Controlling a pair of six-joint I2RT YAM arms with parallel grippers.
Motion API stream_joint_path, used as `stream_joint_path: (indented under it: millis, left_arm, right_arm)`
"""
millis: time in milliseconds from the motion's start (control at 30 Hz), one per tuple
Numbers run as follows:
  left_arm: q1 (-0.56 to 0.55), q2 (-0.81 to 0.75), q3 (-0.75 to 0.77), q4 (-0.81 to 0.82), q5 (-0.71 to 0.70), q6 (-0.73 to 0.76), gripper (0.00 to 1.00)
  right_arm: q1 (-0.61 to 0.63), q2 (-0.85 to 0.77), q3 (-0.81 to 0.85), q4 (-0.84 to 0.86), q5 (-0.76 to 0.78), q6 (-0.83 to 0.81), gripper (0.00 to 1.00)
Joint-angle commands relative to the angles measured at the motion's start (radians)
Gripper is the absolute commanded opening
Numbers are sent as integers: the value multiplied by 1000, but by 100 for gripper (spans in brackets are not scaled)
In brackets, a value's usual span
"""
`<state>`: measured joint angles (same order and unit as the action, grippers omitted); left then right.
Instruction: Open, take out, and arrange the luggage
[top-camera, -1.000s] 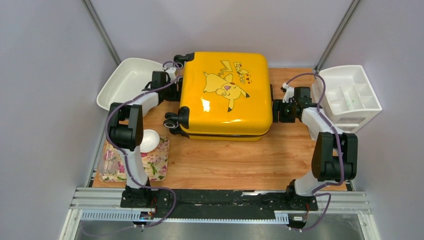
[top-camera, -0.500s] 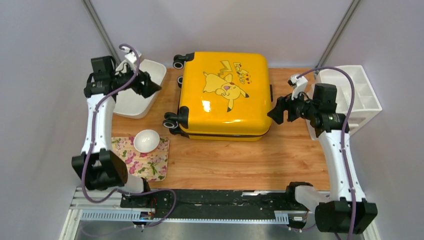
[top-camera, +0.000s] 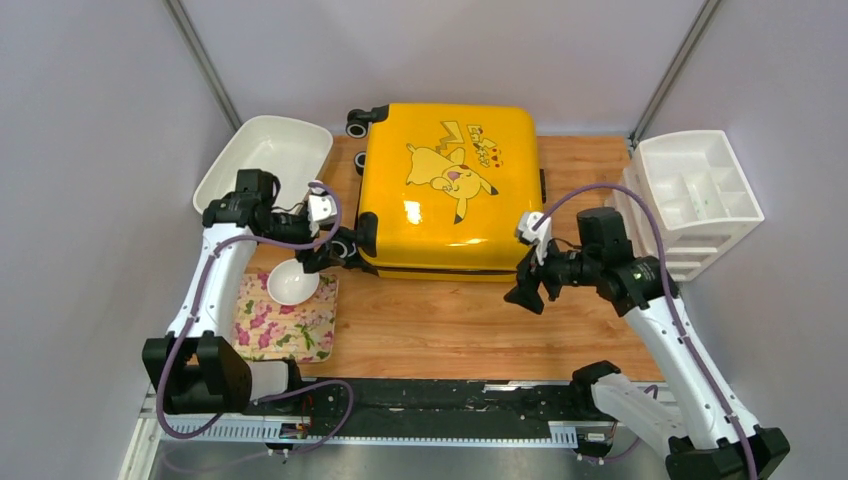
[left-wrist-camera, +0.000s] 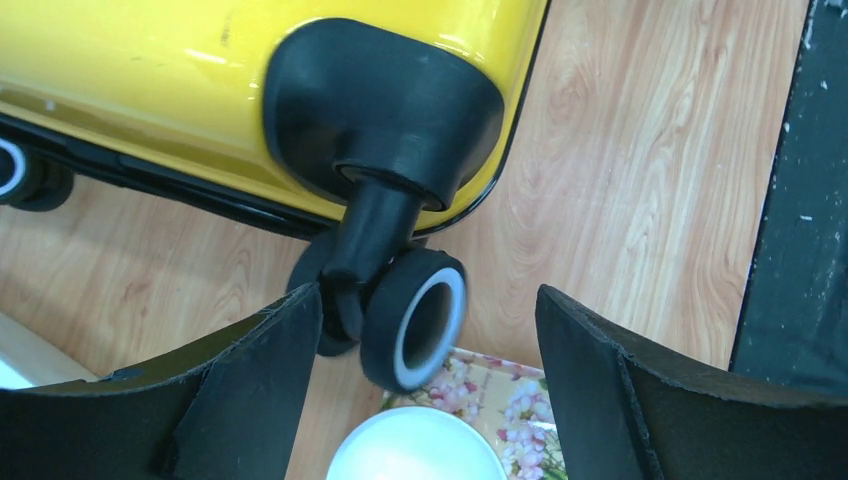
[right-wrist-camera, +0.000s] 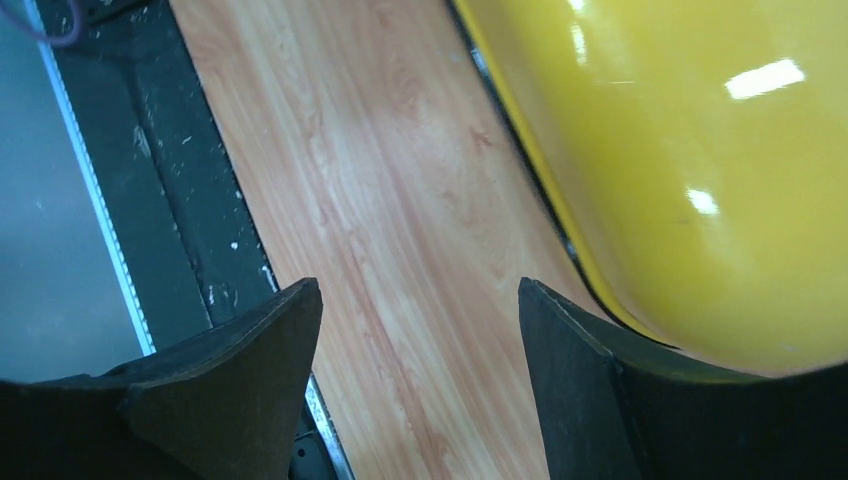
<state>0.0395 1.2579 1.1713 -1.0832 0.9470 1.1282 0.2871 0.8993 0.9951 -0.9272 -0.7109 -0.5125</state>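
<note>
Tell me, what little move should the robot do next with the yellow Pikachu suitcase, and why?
Probably ease the open right end effector toward the black zipper seam of the yellow hard-shell suitcase. The suitcase lies shut, and that end effector hangs over the wooden tabletop beside its near corner, gripping nothing.

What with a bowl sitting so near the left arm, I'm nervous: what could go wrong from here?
The open left gripper is lined up on a caster wheel of the luggage, with the white bowl close beside it: a swing could knock the bowl. The wheel may swivel and slip from a pinch. The open right gripper hangs over bare table by the luggage's corner, holding nothing, so a one-sided pull could spin the closed case.
</note>
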Motion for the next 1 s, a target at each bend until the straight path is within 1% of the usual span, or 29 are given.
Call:
stream_joint_path:
  millis: [0, 100, 133, 167, 300, 333, 433, 633, 667, 767, 900, 967]
  left_arm:
    - [-30, 37, -7, 55, -56, 93, 86]
    - [-36, 78, -9, 60, -71, 122, 84]
    - [-71, 96, -10, 65, -94, 134, 82]
    - [-79, 101, -13, 72, -105, 137, 82]
    - [-93, 117, -39, 126, -119, 101, 83]
    - [-93, 110, -47, 165, -125, 87, 85]
    - [-95, 78, -53, 213, -157, 35, 87]
    - [-93, -27, -9, 142, -201, 58, 88]
    - [-93, -40, 7, 143, -205, 35, 88]
    - [-92, -75, 16, 144, -211, 27, 88]
    - [-92, -80, 4, 167, -215, 32, 88]
    - [-92, -65, 4, 204, -217, 6, 88]
  right_arm:
    - [104, -34, -49, 5, 77, -72, 76]
    - [162, -36, -82, 33, 102, -78, 75]
    - [190, -34, -90, 54, 108, -81, 75]
    - [201, -28, -104, 63, 113, -86, 75]
    - [239, 4, -105, 76, 120, -87, 74]
    - [250, 10, -104, 73, 120, -86, 74]
    - [261, 16, -101, 67, 117, -86, 74]
    - [261, 4, -99, 53, 116, -80, 74]
    - [261, 3, -99, 53, 113, -77, 74]
    - [262, -3, -101, 51, 113, -70, 74]
    - [262, -7, -105, 57, 117, -70, 74]
    - [262, -2, -101, 51, 119, -72, 74]
